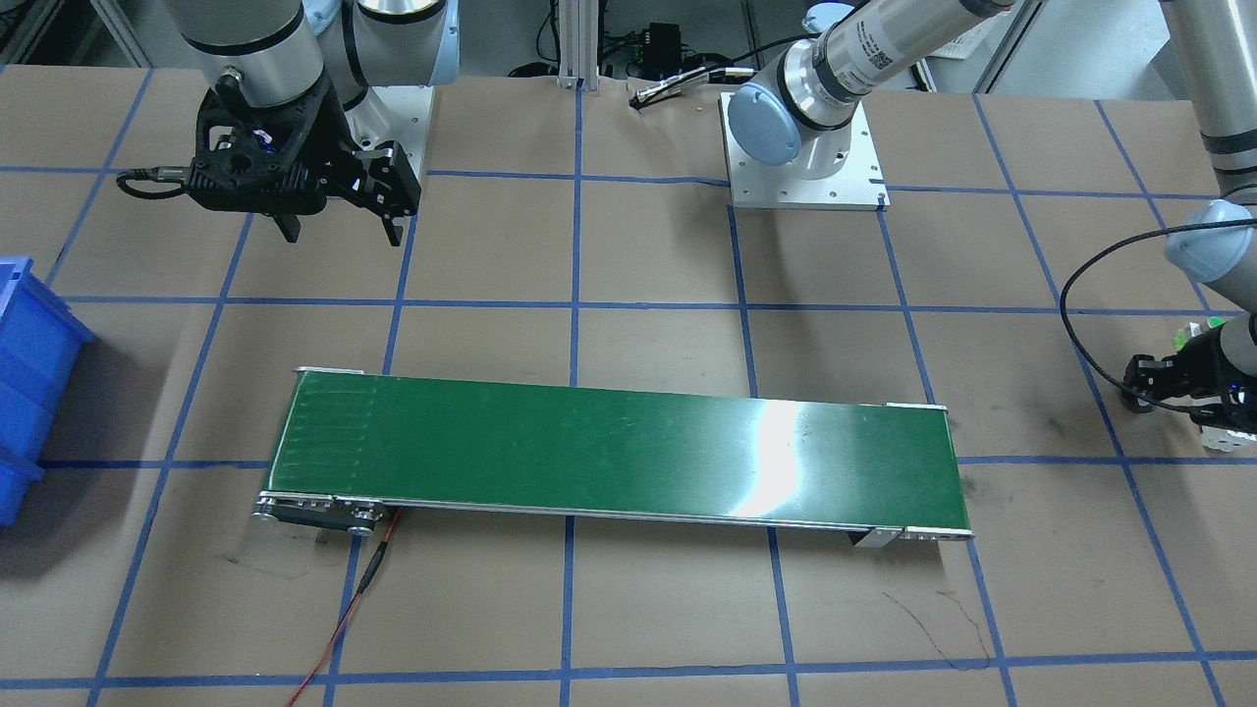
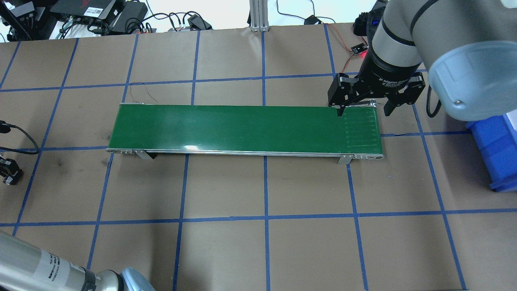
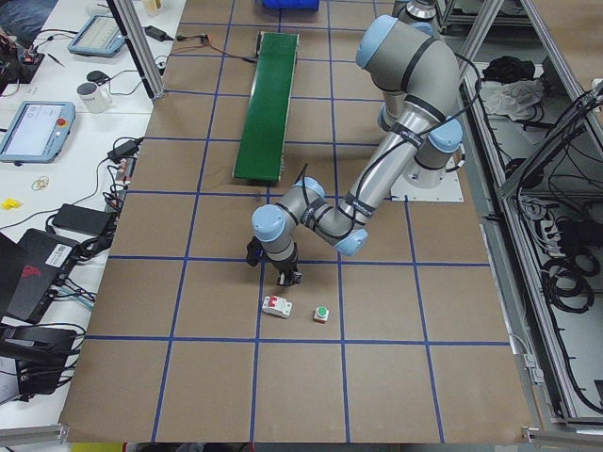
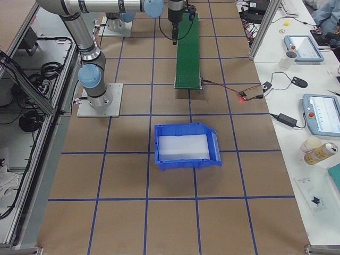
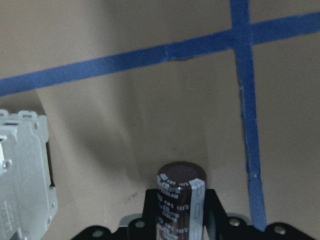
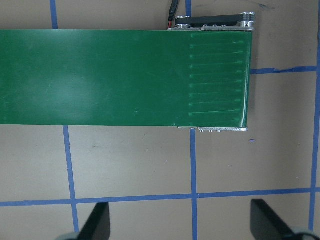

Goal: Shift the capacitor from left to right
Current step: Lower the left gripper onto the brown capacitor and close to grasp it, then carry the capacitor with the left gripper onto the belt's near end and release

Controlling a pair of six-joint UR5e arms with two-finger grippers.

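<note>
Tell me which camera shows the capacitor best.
The left wrist view: the capacitor stands close up, dark sleeve and printing visible. In the exterior left and front-facing views the left tool hides it; the other views miss it.

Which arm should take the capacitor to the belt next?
Left. The left gripper seems to hold the capacitor between its fingers, near the left end of the green belt. The right gripper hangs open and empty over the other end.

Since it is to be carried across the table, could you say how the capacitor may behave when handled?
The capacitor, between the left gripper's fingers, is a smooth cylinder, so it may roll if laid sideways. Its glossy sleeve could slip. It looks rigid and probably light.
</note>
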